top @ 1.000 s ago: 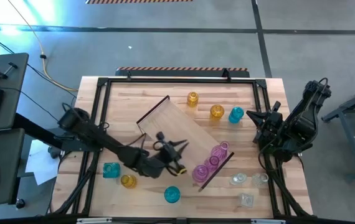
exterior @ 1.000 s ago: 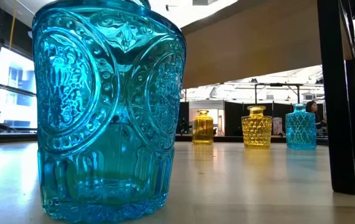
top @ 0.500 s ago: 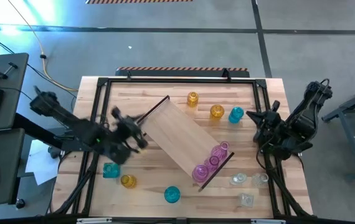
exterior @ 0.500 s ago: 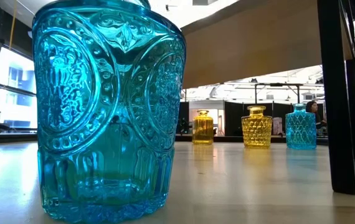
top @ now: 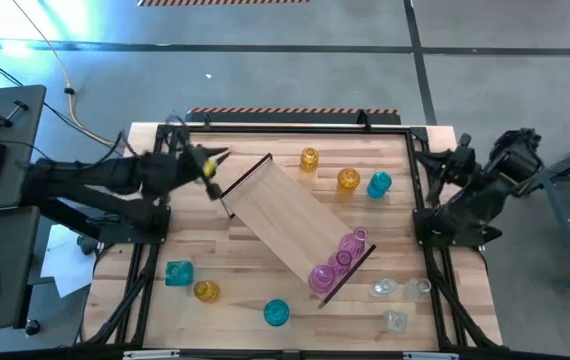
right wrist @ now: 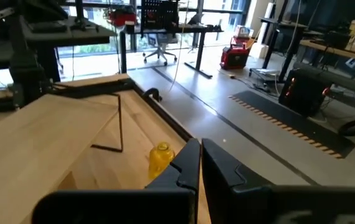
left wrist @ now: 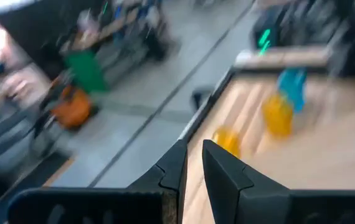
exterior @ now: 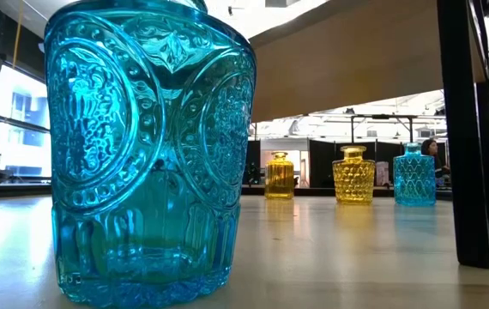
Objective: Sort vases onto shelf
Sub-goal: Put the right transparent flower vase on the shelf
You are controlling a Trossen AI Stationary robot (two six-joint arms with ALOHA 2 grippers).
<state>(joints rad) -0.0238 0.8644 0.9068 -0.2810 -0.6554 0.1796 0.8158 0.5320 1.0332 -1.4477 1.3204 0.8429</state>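
Right now the left end effector (top: 208, 163) hangs in the upper left of the overhead frame, just off the upper-left end of the shelf (top: 285, 225). Its fingers are nearly together, a thin slit between them in the wrist view, and nothing sits between them. The right end effector (top: 443, 163) is over at the right edge of the worktop (top: 255, 140), fingers pressed together, empty, and is moving upward.

From the left end effector, every loose vase lies some way off. The nearest along the top are the small yellow vase (top: 309, 158), the amber vase (top: 348, 179) and the teal vase (top: 378, 184), all to its right past the shelf's upper corner. The other group on its side sits toward the lower left: a teal vase (top: 178, 272), a yellow one (top: 206, 291) and a blue one (top: 276, 312). The clear vases (top: 397, 300) at lower right are closer to the right arm.

The shelf runs slantwise, its long axis from upper left down to lower right, with the pink vases (top: 337, 262) bunched at its lower-right end against the dark end piece. All the vases stand upright, necks up, so I'd guess a grasp comes from above or the side of the neck.
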